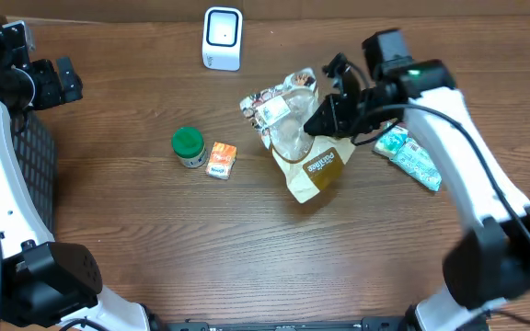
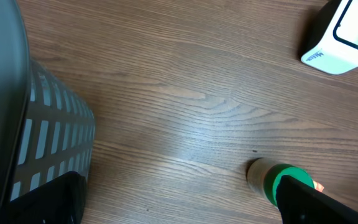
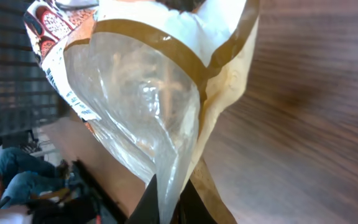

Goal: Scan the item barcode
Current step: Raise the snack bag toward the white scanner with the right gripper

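My right gripper (image 1: pixel 326 118) is shut on the edge of a snack bag (image 1: pixel 304 147) with a clear window, brown bands and a printed red-patterned top, holding it lifted and tilted over the table. In the right wrist view the bag (image 3: pixel 148 93) fills the frame and its clear film is pinched between my right gripper (image 3: pixel 166 196). No barcode can be made out on it. The white scanner (image 1: pixel 222 38) stands at the back centre, also in the left wrist view as the scanner (image 2: pixel 344 34). My left gripper (image 1: pixel 63 79) is open and empty at the far left.
A green-lidded jar (image 1: pixel 188 146) and a small orange box (image 1: pixel 221 159) sit left of the bag. A teal packet (image 1: pixel 414 157) lies under the right arm. A black mesh basket (image 1: pixel 31 170) stands at the left edge, close beside the left gripper (image 2: pixel 179 211).
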